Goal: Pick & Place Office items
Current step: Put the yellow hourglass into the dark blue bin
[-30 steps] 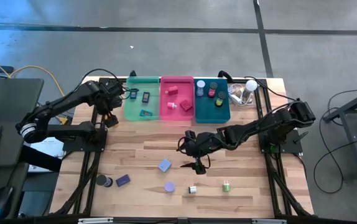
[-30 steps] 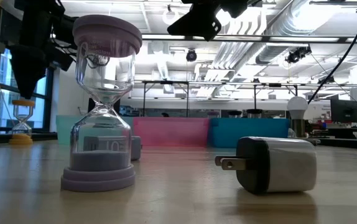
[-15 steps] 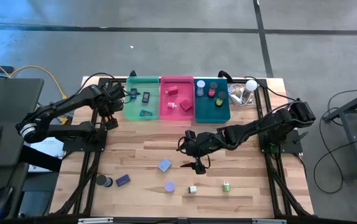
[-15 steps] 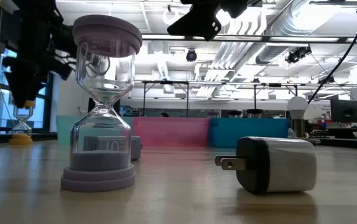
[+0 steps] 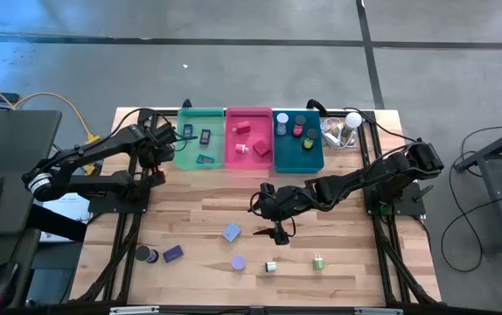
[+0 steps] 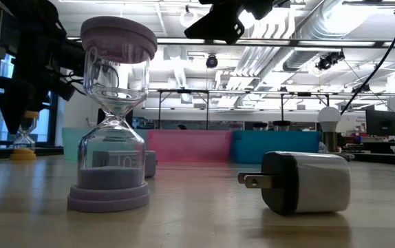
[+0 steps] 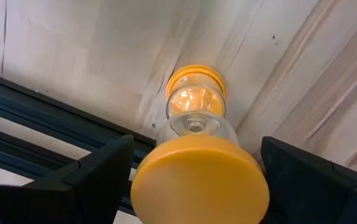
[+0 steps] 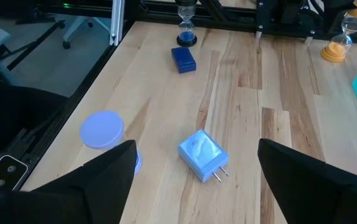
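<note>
- Left gripper (image 5: 152, 166) at the table's left edge, beside the green bin (image 5: 199, 164); fingers spread wide on either side of an orange hourglass (image 7: 197, 149), not touching it.
- Right gripper (image 5: 279, 233) hangs over mid-table, fingers spread, nothing between them.
- Below it: light blue charger (image 8: 202, 154) lying on the wood, lavender hourglass (image 6: 112, 117) standing just beside.
- Dark blue block (image 8: 183, 60) and a dark-based hourglass (image 8: 186, 28) near the front left corner.
- Pink bin (image 5: 248, 164) and teal bin (image 5: 298, 166) hold small items.
</note>
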Robot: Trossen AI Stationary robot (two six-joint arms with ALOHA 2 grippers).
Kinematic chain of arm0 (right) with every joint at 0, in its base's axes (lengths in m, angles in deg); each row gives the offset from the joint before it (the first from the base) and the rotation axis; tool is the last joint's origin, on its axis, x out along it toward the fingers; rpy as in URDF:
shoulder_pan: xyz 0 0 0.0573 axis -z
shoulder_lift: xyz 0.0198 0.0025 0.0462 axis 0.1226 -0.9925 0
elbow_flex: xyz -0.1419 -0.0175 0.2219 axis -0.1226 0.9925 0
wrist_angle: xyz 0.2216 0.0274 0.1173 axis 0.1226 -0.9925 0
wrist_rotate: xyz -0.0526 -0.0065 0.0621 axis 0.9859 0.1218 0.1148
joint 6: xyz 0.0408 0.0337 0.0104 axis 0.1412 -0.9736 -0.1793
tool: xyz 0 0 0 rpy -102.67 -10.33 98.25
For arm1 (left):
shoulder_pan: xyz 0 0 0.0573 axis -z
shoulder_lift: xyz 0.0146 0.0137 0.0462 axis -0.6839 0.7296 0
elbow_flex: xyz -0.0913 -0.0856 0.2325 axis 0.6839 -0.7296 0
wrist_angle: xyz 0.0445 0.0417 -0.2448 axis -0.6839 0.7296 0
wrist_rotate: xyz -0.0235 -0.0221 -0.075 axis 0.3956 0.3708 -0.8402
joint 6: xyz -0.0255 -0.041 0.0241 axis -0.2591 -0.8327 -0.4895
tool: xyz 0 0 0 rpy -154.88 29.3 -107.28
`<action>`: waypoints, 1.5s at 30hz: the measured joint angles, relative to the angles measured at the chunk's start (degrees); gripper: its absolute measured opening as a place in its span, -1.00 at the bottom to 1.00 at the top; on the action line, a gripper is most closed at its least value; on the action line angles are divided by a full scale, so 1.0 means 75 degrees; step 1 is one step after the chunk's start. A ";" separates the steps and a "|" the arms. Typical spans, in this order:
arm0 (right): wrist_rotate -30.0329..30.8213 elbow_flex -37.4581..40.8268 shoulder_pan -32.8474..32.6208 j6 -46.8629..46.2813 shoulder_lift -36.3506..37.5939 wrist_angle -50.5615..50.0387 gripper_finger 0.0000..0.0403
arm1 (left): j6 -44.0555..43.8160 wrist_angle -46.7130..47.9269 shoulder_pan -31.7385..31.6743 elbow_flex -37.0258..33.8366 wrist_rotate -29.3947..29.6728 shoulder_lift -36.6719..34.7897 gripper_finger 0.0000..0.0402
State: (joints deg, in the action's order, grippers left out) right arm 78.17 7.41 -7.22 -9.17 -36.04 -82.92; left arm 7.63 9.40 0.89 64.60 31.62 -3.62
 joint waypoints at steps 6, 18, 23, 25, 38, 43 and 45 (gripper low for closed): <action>0.0000 0.0000 0.0000 0.0008 0.0000 0.0060 0.62 | 0.0064 -0.0297 0.0000 0.0000 0.0000 0.0000 0.71; 0.0000 0.0000 0.0000 0.0058 0.0000 0.0096 0.62 | 0.0061 -0.0141 0.0000 -0.0029 0.0020 0.0000 0.33; 0.0000 0.0000 0.0001 0.0061 0.0000 0.0096 0.62 | 0.0056 -0.0141 0.0000 -0.0029 0.0020 0.0000 0.06; 0.0000 0.0000 0.0000 0.0061 0.0000 0.0096 0.62 | 0.0056 -0.0141 -0.0002 -0.0029 0.0020 0.0000 -0.04; 0.0000 0.0000 0.0000 0.0061 0.0000 0.0076 0.62 | -0.0130 -0.0100 0.0012 -0.0021 0.0161 -0.0003 -0.12; 0.0001 0.0000 0.0003 0.0061 0.0000 0.0073 0.62 | -0.0534 0.0324 0.0196 0.0334 0.0213 -0.0003 -0.12; 0.0002 0.0000 0.0000 0.0061 0.0000 0.0073 0.61 | -0.0531 0.0558 0.0339 0.0543 0.0200 -0.0003 -0.12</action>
State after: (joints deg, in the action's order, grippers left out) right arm 78.18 7.41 -7.22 -8.71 -36.04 -82.38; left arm 3.65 13.59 3.43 68.67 33.12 -3.64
